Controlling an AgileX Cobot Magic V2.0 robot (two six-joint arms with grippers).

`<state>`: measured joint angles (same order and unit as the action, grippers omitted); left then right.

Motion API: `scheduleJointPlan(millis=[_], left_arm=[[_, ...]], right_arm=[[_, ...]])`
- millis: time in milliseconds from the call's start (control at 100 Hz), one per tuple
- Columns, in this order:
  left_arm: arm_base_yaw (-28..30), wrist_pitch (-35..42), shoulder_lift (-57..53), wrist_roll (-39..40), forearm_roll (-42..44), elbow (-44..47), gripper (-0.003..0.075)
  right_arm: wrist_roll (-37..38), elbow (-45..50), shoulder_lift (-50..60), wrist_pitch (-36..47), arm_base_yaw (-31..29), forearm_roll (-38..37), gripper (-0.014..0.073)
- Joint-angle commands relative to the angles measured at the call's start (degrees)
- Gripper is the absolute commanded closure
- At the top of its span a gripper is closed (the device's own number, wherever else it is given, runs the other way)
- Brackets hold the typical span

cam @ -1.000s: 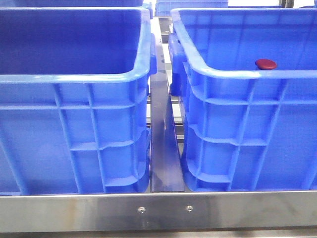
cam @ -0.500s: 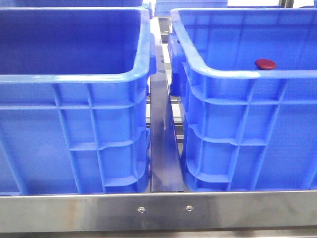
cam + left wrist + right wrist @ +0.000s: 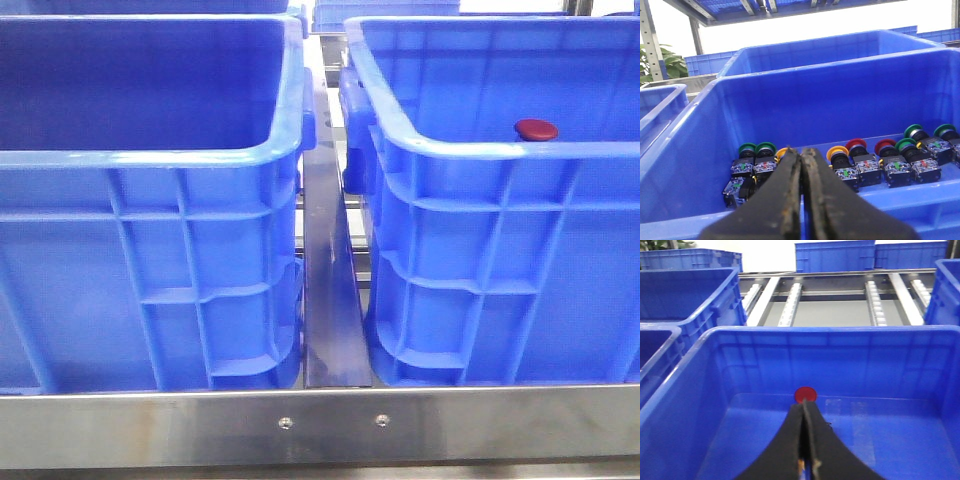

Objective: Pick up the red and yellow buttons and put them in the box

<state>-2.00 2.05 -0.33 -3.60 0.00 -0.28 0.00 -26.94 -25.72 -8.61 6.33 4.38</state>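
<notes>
Two bright blue crates stand side by side. The left crate [image 3: 150, 155] holds a row of push buttons on black switch bodies: red ones [image 3: 856, 145] [image 3: 885, 146] and yellow ones [image 3: 837, 151] [image 3: 781, 151]. The right crate, the box [image 3: 480, 150], holds one red button [image 3: 537, 129] by its far wall, also in the right wrist view [image 3: 805, 394]. My left gripper [image 3: 801, 151] is shut and empty above the left crate's near rim. My right gripper [image 3: 804, 405] is shut and empty over the box, short of the red button. Neither gripper shows in the front view.
Green buttons [image 3: 756, 148] [image 3: 913, 131] sit among the red and yellow ones. A steel rail [image 3: 328, 300] runs between the crates and a steel bar [image 3: 320, 425] crosses in front. More blue crates [image 3: 835, 256] and a roller conveyor [image 3: 875, 300] lie behind.
</notes>
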Motion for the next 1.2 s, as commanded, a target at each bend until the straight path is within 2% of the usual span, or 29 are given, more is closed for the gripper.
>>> scheduleJointPlan(millis=[0, 220, 470, 670, 1190], left_arm=[[0.0, 4.6, -1.9, 0.4, 0.0, 2.9, 0.0739], [0.0, 4.6, -1.9, 0.4, 0.0, 2.9, 0.0739], [0.0, 4.6, -1.9, 0.4, 0.0, 2.9, 0.0739], [0.0, 4.6, -1.9, 0.4, 0.0, 2.9, 0.0739], [0.0, 4.6, -1.9, 0.4, 0.0, 2.9, 0.0739]], right_arm=[[3.7, 0.8, 2.1, 7.7, -0.4, -4.4, 0.0681], [3.7, 10.8, 10.8, 17.1, -0.4, -4.4, 0.0681], [3.7, 20.9, 22.9, 17.4, -0.4, -4.4, 0.0681], [3.7, 26.6, 27.8, 17.8, -0.6, -4.4, 0.0681], [3.7, 27.4, 27.7, 17.8, -2.9, -4.4, 0.0681]])
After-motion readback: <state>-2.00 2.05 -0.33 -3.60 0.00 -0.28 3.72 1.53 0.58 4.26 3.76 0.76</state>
